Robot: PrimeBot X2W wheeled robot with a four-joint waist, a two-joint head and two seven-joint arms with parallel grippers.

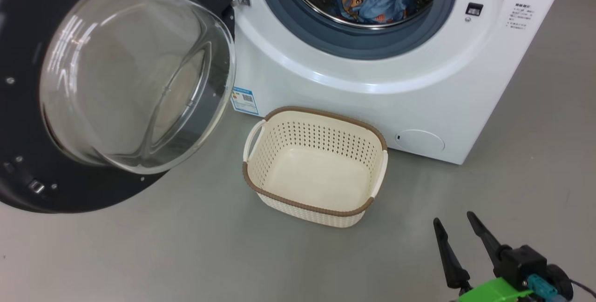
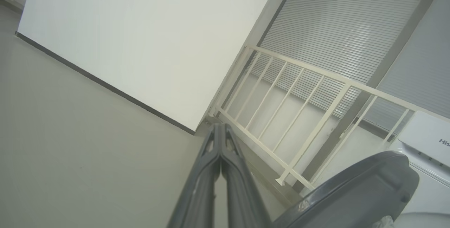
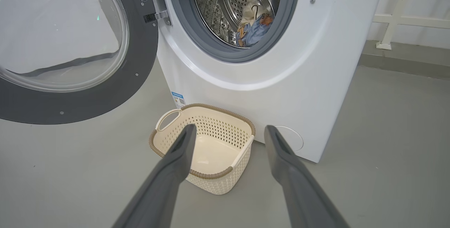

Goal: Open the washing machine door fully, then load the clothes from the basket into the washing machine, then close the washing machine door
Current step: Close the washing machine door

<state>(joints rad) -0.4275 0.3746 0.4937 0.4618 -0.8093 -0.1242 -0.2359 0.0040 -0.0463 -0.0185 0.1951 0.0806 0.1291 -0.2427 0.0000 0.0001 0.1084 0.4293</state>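
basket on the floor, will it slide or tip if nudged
The basket is empty and made of perforated plastic, so it is probably light and would likely slide on the smooth floor. It is low and wide, so tipping seems unlikely unless it is pushed high up. Its thin sides may flex slightly.

1 washing machine [image 1: 354, 102]. 1 washing machine door [image 1: 18, 36], hinged at the washing machine's left. 1 basket [image 1: 326, 115] just in front of it. 1 heap of clothes [image 1: 372, 2] in its drum, garment count unclear. 1 label sticker [image 1: 245, 100] and 1 filter cap [image 1: 419, 141] on its front. 2 grippers: left gripper [image 2: 220, 129], right gripper [image 1: 453, 217].
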